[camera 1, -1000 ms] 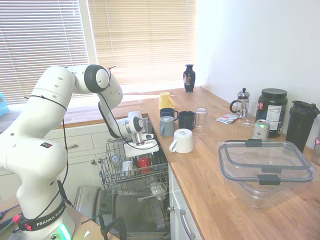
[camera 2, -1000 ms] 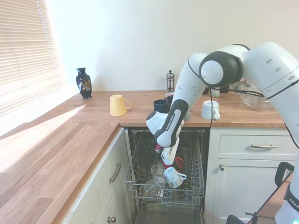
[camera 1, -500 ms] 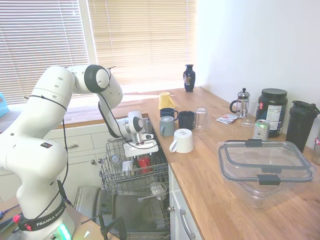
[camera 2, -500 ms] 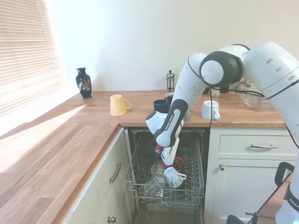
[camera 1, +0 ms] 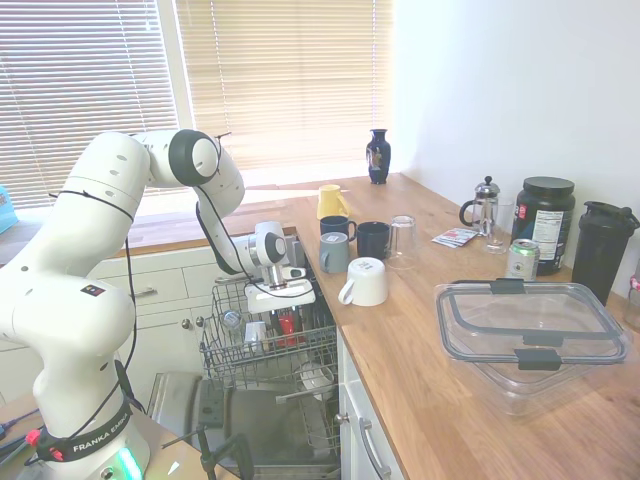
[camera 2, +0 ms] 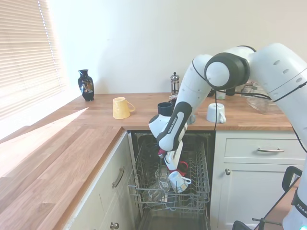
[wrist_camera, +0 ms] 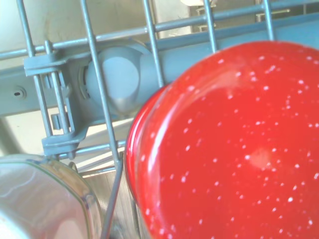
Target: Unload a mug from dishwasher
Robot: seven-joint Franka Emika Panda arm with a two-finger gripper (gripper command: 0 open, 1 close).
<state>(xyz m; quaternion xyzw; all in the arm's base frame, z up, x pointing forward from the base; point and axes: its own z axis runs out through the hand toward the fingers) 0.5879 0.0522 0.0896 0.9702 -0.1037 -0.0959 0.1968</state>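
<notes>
Kitchen: one red mug (wrist_camera: 224, 144) in dishwasher (camera 1: 265, 345); claw (camera 2: 171, 162) grip unclear.

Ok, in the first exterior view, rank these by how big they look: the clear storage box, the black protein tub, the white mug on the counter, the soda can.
Largest to smallest:
1. Clear storage box, though it sits nearest the camera.
2. Black protein tub.
3. White mug.
4. Soda can.

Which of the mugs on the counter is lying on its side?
None; the yellow mug, alone toward the black vase, stands too. The white mug and the dark mugs by it stand on base or rim.
</notes>
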